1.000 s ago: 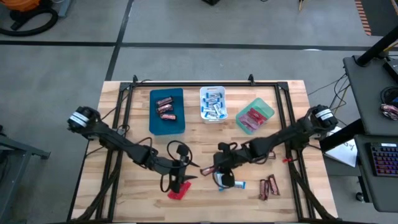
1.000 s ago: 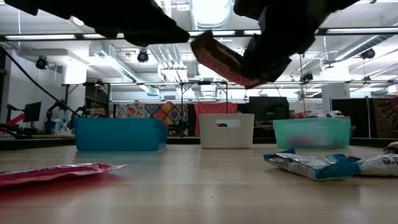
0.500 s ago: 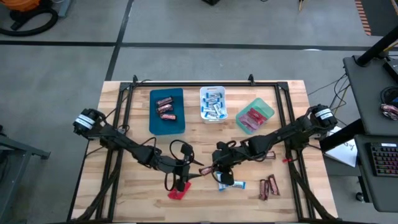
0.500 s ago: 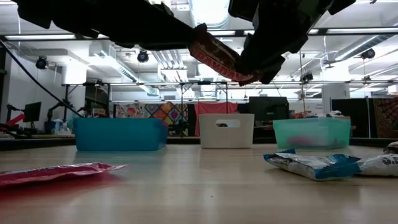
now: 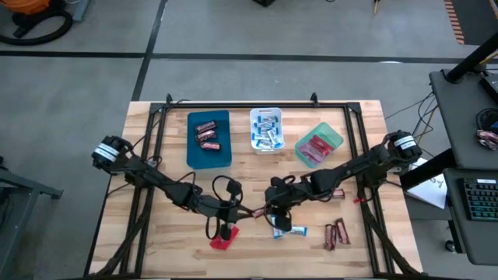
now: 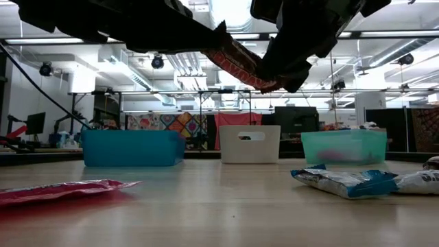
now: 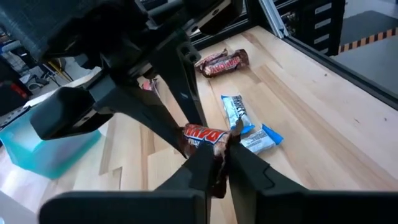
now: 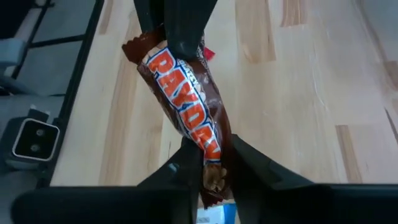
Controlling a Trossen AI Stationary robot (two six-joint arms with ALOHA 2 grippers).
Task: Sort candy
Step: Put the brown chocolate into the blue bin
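Observation:
A dark brown candy bar (image 5: 253,211) with orange-and-white lettering hangs above the table's near middle, between my two grippers. My left gripper (image 5: 236,211) reaches it from the left and is shut on its left end. Coming in from the right, my right gripper (image 5: 269,208) is shut on the other end. The low view shows the candy bar (image 6: 236,60) slanting, high above the tabletop. On the wood below lie a red packet (image 5: 222,239), blue-and-white bars (image 5: 289,229) and brown bars (image 5: 336,233). My left gripper pinches the bar's crimped left end (image 7: 219,144) between its two fingers, coming nearly level from the table's left, along the bar. That end is clear of the table. My right gripper has the bar's opposite end (image 8: 211,168) between its two fingers, slanting down from the right, along the bar. The bar stretches from there to the left gripper's fingers (image 8: 177,28), lifted clear.
At the back stand a blue tray (image 5: 192,155) with brown bars, a white tray (image 5: 278,113) with blue-and-white bars and a green tray (image 5: 336,134) with red packets. A black frame (image 5: 257,103) borders the table.
My left gripper has gone toward the table's right edge up to the bar held by my right gripper, and has shut on the bar's left end. The bar stays in the air and now lies stretched between the two grippers.

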